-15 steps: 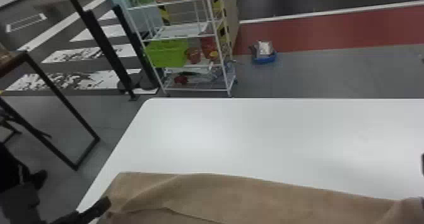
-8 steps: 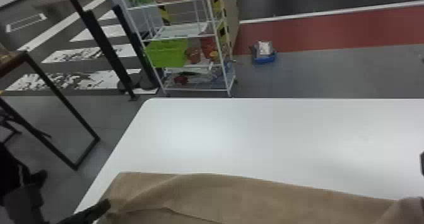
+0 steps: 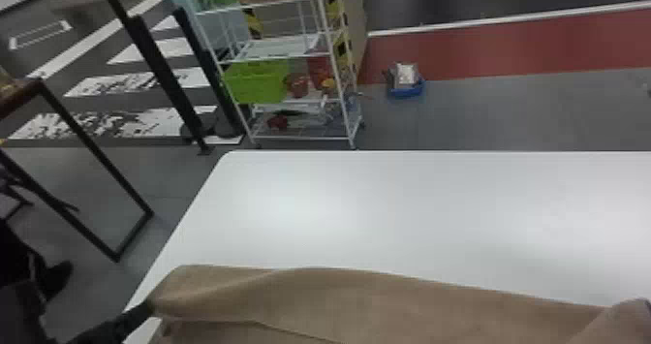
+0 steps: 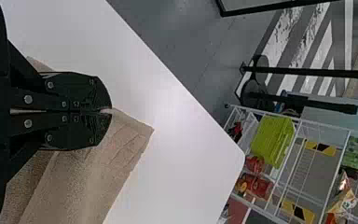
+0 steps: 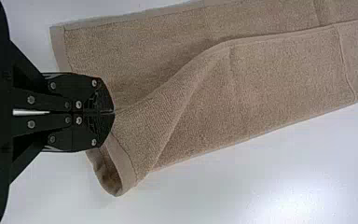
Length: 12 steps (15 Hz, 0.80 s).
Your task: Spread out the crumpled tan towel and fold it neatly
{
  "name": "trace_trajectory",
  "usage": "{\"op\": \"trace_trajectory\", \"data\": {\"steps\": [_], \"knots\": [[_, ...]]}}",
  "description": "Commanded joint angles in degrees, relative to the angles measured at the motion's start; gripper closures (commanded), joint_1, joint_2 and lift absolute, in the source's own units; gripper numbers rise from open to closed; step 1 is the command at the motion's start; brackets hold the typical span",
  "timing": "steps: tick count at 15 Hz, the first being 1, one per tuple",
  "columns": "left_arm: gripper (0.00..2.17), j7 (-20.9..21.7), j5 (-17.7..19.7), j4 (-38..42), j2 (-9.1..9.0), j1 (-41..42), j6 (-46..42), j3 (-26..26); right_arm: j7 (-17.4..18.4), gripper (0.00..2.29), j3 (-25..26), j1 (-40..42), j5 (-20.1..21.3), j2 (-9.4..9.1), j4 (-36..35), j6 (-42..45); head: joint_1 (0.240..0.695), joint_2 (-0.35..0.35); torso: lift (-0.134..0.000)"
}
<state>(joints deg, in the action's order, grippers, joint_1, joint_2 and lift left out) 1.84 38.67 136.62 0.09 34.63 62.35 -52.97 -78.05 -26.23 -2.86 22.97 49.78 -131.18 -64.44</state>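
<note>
- Head view: the tan towel [image 3: 348, 304] lies rumpled along the near part of the white counter [image 3: 387, 202]. The left gripper [image 3: 147, 308] is at the counter's left edge, its jaws pinching the towel's left end. A white rack [image 3: 276, 57] with a green basket [image 3: 254, 82] stands on the floor beyond the counter's far left corner; a blue tray [image 3: 406, 92] is on the floor beyond the counter's far edge.
- Left wrist view: the jaws are closed on the towel near one corner, over the counter.
- Right wrist view: the right gripper [image 5: 113, 112] is over the counter, jaws nipping the towel near a curled, hemmed end; a long flap lies folded over the layer beneath.
</note>
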Motion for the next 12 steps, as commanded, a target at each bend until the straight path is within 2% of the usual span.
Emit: {"op": "trace_trajectory", "data": {"steps": [1, 4, 8, 12], "knots": [[1.42, 0.1, 1.1, 0.6, -0.24, 0.0, 1.2, -1.3, -0.3, 1.19, 2.5, 3.5, 0.0, 1.28, -3.8, -0.4, 0.695, 0.350, -0.122], [1.42, 0.9, 2.3, 1.4, -0.24, 0.0, 3.0, -2.4, -0.3, 1.19, 8.0, 7.2, -2.3, 2.34, -8.1, -1.1, 0.695, 0.350, -0.122], [1.42, 1.3, 2.9, 1.5, -0.24, -0.1, 3.7, -3.7, -0.3, 1.19, 16.0, 11.2, -4.0, 2.52, -9.9, -1.1, 0.695, 0.350, -0.122], [1.42, 1.6, 3.2, 1.5, -0.24, -0.9, 5.3, -5.4, -0.3, 1.19, 22.0, 15.9, -5.0, 2.43, -11.0, 0.1, 0.695, 0.350, -0.122]]}}
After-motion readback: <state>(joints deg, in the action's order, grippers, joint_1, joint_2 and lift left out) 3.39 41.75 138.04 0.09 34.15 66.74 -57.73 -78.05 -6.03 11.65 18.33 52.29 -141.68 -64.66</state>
